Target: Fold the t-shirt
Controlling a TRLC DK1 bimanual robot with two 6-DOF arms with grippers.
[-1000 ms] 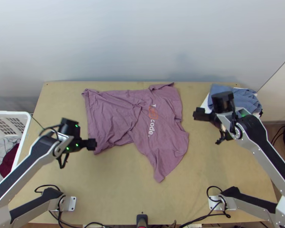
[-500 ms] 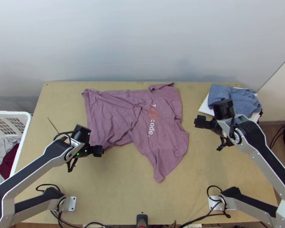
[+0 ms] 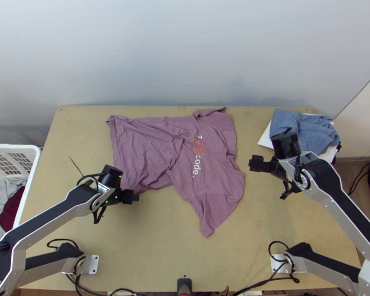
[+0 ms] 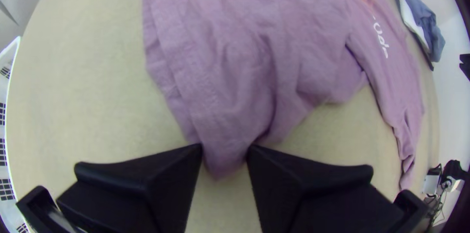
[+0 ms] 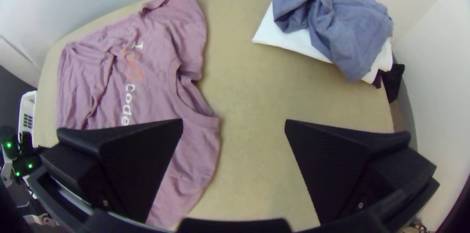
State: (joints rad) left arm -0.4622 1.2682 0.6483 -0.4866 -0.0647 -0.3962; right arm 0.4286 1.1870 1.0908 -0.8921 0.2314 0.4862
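Pale wall runs behind the light wooden bench, and we're live at the left gripper, over the shirt's near left part. Its fingers stand a little apart, a hem corner of cloth right between them; whether they press on it, I cannot tell! Across the bench, the right gripper hangs beside the shirt, fingers wide apart, released, nothing held.

Outward now to the mauve t-shirt, spread unevenly over the bench's middle and left, heavily creased, one part trailing towards the near edge. Light lettering and an orange motif run down its front.

Far right corner: a blue cloth lies rumpled on a white folded cloth. Off the left side, a white basket holds grey clothing and dark red clothing.

And the change! Against a second ago, the left gripper has shifted towards the bench's middle and slightly nearer the near edge; the right has eased nearer that edge too. The t-shirt's printed part lies just where it did.
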